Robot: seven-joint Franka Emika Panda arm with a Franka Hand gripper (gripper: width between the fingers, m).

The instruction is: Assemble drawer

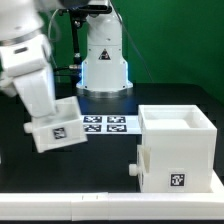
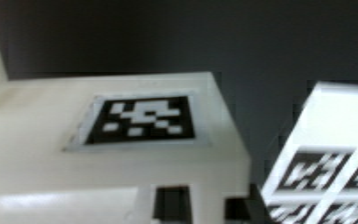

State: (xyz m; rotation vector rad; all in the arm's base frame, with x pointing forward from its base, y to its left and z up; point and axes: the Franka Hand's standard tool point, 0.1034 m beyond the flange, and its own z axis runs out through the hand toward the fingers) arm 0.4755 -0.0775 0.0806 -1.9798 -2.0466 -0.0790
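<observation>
My gripper [image 1: 48,110] is shut on a small white tray [image 1: 57,124] with a black-and-white tag and holds it tilted above the table, at the exterior view's left. In the wrist view the tray [image 2: 87,165] fills the lower left with its tag facing up. The dark fingertips [image 2: 172,200] grip its near wall, and my gripper [image 2: 208,203] sits at that wall. The large white cube shell [image 1: 176,150] stands on the table at the exterior view's right, apart from the tray, with a tag low on its front. A second tray sits low in the shell.
The marker board [image 1: 105,124] lies flat on the dark table between the held tray and the shell; it also shows in the wrist view [image 2: 327,165]. A white robot base [image 1: 103,60] stands behind it. A small knob [image 1: 133,170] sticks out low on the shell's left side.
</observation>
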